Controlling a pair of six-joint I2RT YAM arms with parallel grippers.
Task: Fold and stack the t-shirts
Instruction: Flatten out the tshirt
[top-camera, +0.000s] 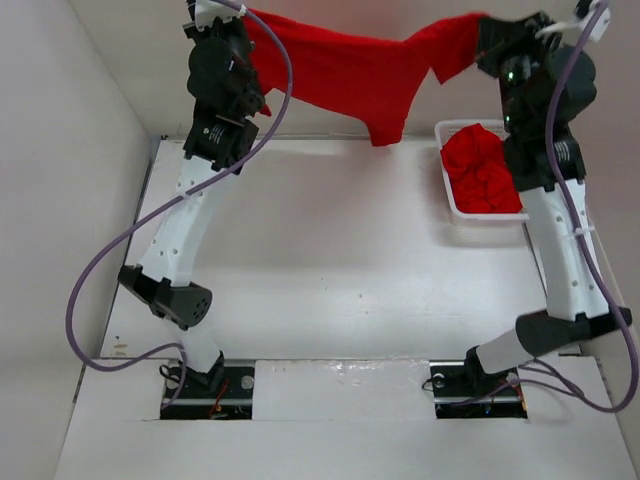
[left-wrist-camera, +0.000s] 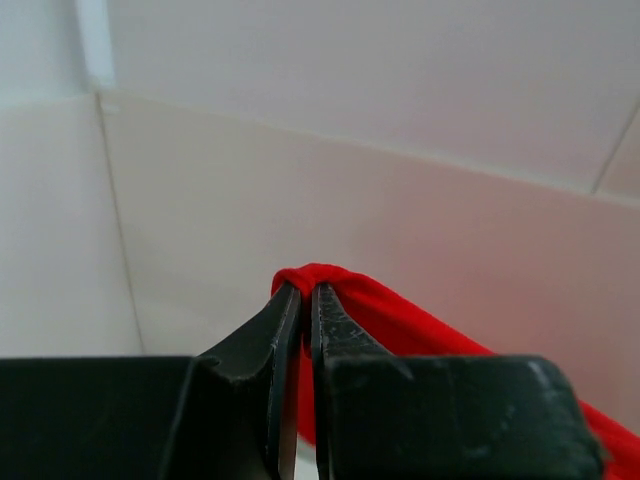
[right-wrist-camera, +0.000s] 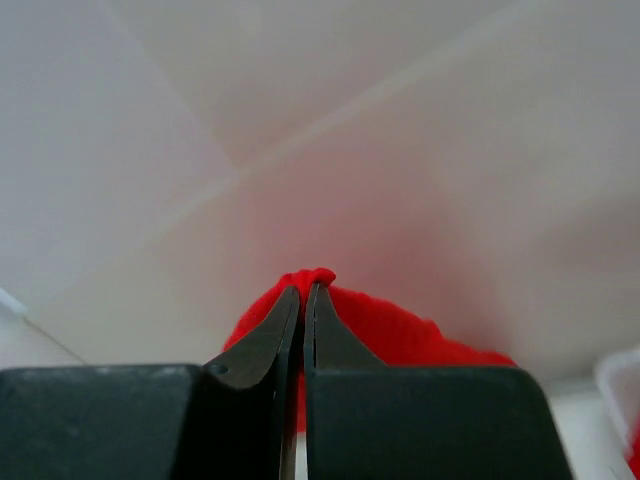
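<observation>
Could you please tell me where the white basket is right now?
In the top view the white basket sits at the table's far right corner, beside the right arm, red shirts heaped inside.

Both arms extend from the near edge of the surface towards its far side, wrists raised high. Left arm (top-camera: 188, 222): elbow low and bowed outward to the left, white link slanting up and inward to the black wrist. Right arm (top-camera: 562, 245): elbow low and bowed outward to the right, white link rising almost straight to the wrist. Left gripper (left-wrist-camera: 305, 290): fingers (left-wrist-camera: 255, 345) pressed nearly together, a fold of red t-shirt (top-camera: 350, 75) pinched at the tips. Right gripper (right-wrist-camera: 305, 288): fingers (right-wrist-camera: 258, 345) likewise closed, with red cloth clamped between the tips. The two grippers sit well apart at a similar height.
</observation>
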